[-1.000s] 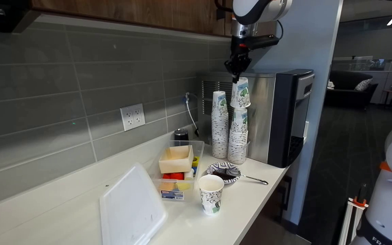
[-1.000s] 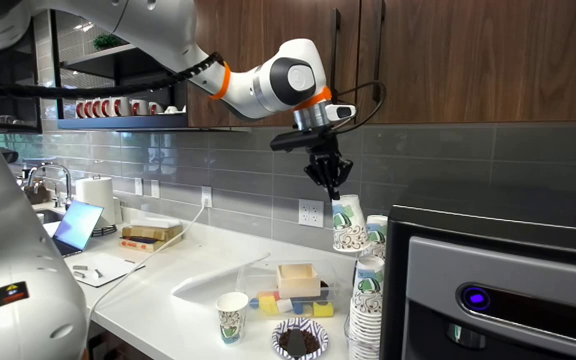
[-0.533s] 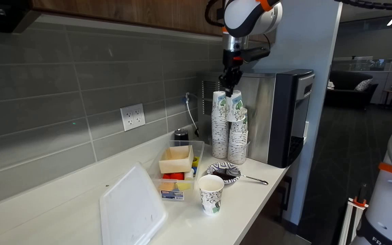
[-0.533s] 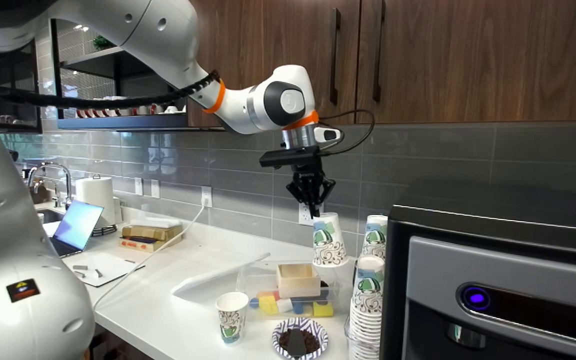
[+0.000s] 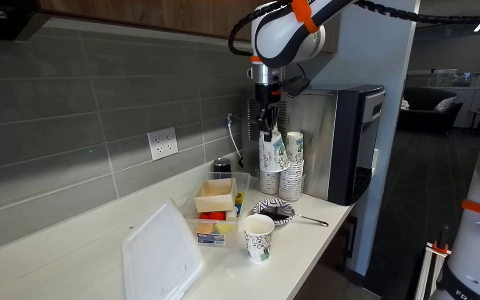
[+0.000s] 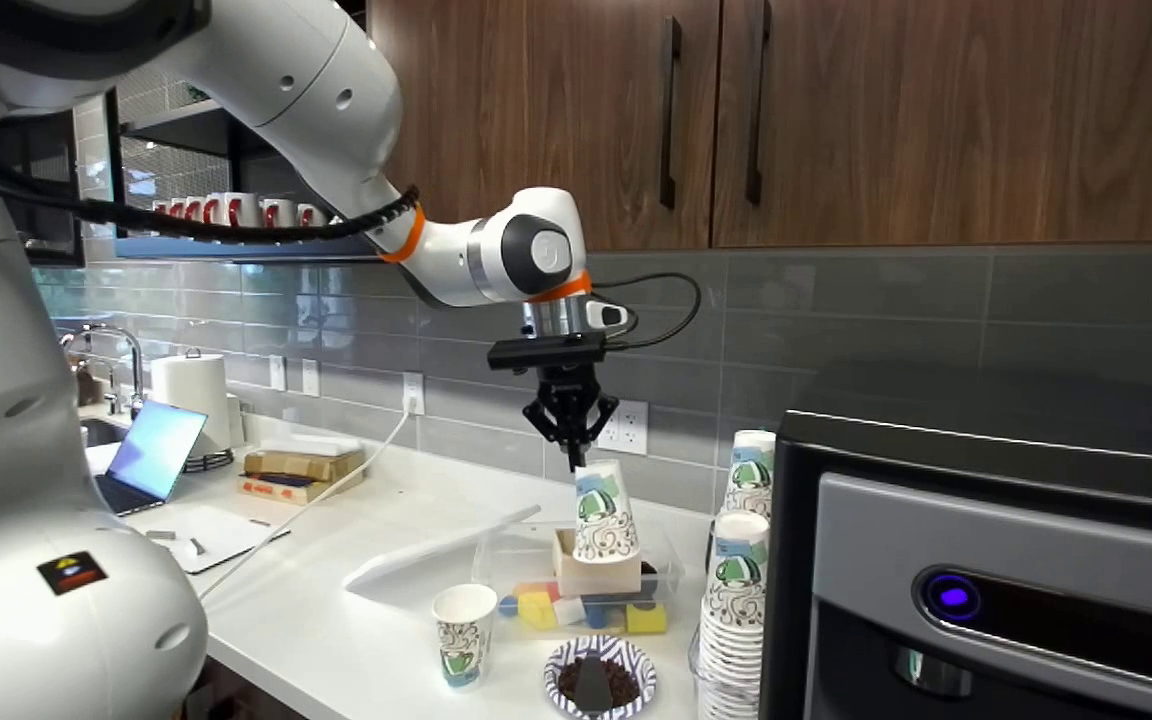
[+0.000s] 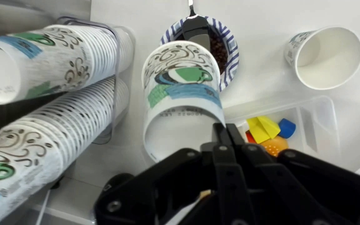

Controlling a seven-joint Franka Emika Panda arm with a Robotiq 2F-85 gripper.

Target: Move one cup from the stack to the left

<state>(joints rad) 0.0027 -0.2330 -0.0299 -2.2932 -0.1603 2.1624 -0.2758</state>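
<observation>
Carried down and away from the front stack (image 6: pixel 734 630) since the earlier frames, a white paper cup (image 6: pixel 604 515) hangs upside down, slightly tilted, from the gripper (image 6: pixel 577 463), which pinches its base edge; in an exterior view, reckoned from the held cup, that stack stands at 4 o'clock, a patterned bowl (image 6: pixel 640 662) at 6, an upright cup (image 6: pixel 464 640) at 8.

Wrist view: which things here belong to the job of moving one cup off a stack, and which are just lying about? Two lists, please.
Belong to the job:
Gripper
Upside-down cup that it holds
Upper cup stack and lower cup stack, one presumably the source

Just lying about, it seems:
Upright cup
Patterned bowl
Dark-headed utensil
Clear bin
Coloured pieces
</observation>
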